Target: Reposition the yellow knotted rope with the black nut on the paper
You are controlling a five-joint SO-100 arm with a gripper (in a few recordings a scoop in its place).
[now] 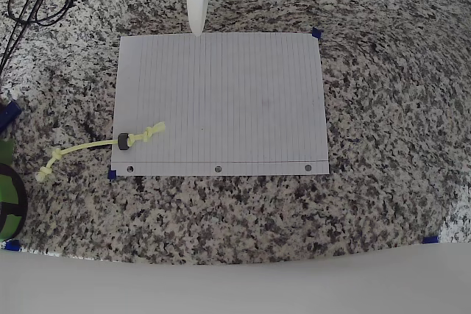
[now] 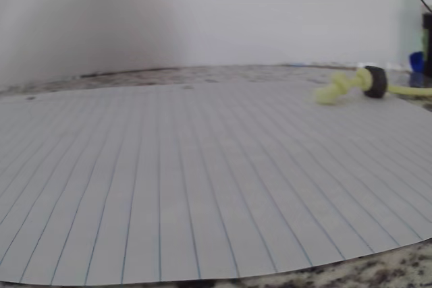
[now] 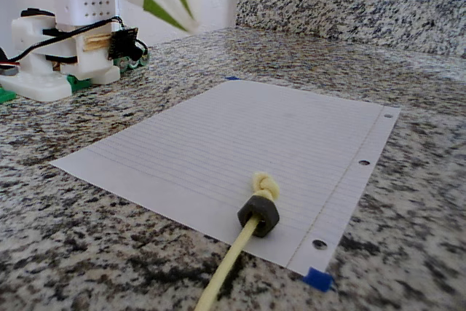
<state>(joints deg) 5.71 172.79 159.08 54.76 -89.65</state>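
The white lined paper lies flat on the granite counter, with its punched holes along the near edge in the overhead view. The yellow knotted rope crosses the paper's lower left corner. One knot rests on the sheet, and the other end lies off it on the stone. The black nut sits on the cord just inside the paper's left edge. In the fixed view the nut stands near the front of the paper, with the rope trailing off it. My gripper hangs shut and empty over the sheet's far edge, well away from the rope. The wrist view shows the nut at far right.
Black looped cables lie at the counter's top left. A green object sits at the left edge. Small blue tape pieces mark the paper's corners. The arm's base stands behind the sheet, in front of a white wall.
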